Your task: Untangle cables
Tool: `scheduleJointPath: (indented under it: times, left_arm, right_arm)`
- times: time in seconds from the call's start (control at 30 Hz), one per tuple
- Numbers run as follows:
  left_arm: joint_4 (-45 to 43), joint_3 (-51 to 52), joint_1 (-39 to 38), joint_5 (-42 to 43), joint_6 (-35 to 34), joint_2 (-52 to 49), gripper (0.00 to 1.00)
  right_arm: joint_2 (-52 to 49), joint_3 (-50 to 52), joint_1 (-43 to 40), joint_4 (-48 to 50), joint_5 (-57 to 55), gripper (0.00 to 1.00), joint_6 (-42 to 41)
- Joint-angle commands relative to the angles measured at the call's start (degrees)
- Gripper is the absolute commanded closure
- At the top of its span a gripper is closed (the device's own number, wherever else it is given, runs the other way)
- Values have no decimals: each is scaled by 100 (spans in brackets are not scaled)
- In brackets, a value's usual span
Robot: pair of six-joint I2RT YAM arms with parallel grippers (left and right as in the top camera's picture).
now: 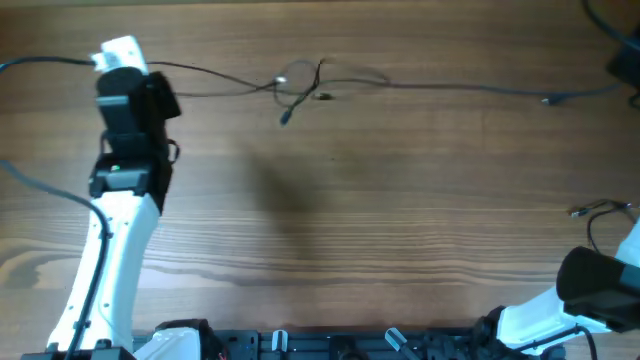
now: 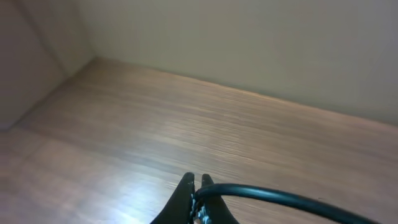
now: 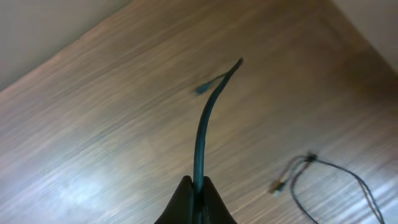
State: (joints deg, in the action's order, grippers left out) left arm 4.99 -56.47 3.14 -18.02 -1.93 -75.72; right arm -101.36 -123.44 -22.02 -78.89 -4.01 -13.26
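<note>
The cables lie along the far side of the table, knotted in a small tangle. One thin black strand runs left from the tangle to my left gripper. Another runs right to a plug tip. In the left wrist view my left gripper is shut on a black cable that leaves to the right. My right gripper is shut on a dark cable that rises to a free tip. In the overhead view the right gripper's jaws are at the far right edge.
A separate short cord with a small plug lies on the wood beside my right gripper, also seen near the right edge. The right arm's body sits at the near right corner. My right gripper is at the far right.
</note>
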Motion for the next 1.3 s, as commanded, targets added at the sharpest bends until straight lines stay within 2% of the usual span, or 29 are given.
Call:
scheduleJointPath:
  times: [0.0, 0.1, 0.27, 0.43, 0.53, 0.6, 0.8, 0.93, 0.97, 1.03, 1.1, 1.13, 1.23, 1.27]
  left_arm:
    - [-2, -13, 573, -90, -212, 138, 96]
    - [-4, -13, 796, -85, -503, 138, 93]
    - [131, -13, 887, -39, -501, 138, 94]
    - [372, -13, 824, 1460, -654, 155, 96]
    - [297, -13, 437, 2149, -951, 153, 96]
    - [295, -13, 162, 2210, -1086, 153, 95]
    - [321, -11, -868, 2225, -1207, 153, 95]
    - [363, -11, -1165, 2341, -1399, 144, 95]
    - [369, -11, -1331, 2380, -1399, 140, 91]
    - [387, -9, -1495, 2380, -1399, 140, 73]
    - [385, -7, -1685, 2378, -1397, 103, 61]
    - [385, -7, -1816, 2378, -1392, 55, 53]
    - [387, -7, -2063, 2380, -1375, -76, 39]
    - [385, -7, -2184, 2378, -1370, -138, 28]
  right_arm:
    - [-175, 20, -354, -20, -247, 96, -195]
    - [-317, 20, -514, -28, -247, 96, -203]
    - [-557, 20, -527, -50, -240, 96, -223]
    - [-645, 20, -321, -70, 820, 96, 157]
    - [-645, 20, 216, 22, 1694, 96, 761]
    - [-645, 20, 737, 57, 2046, 96, 1025]
    - [-643, 13, 2483, 94, 2253, 96, 1419]
    - [-492, -4, 2981, 13, 2177, 96, 1541]
    - [-367, -4, 2959, 42, 1725, 96, 1335]
    - [-223, -7, 2870, 125, 791, 96, 925]
    - [-74, -9, 2747, 210, 107, 96, 684]
    - [17, -9, 2627, 304, -13, 96, 684]
    - [116, -9, 2328, 518, -9, 96, 686]
    - [120, -9, 2236, 575, -11, 96, 688]
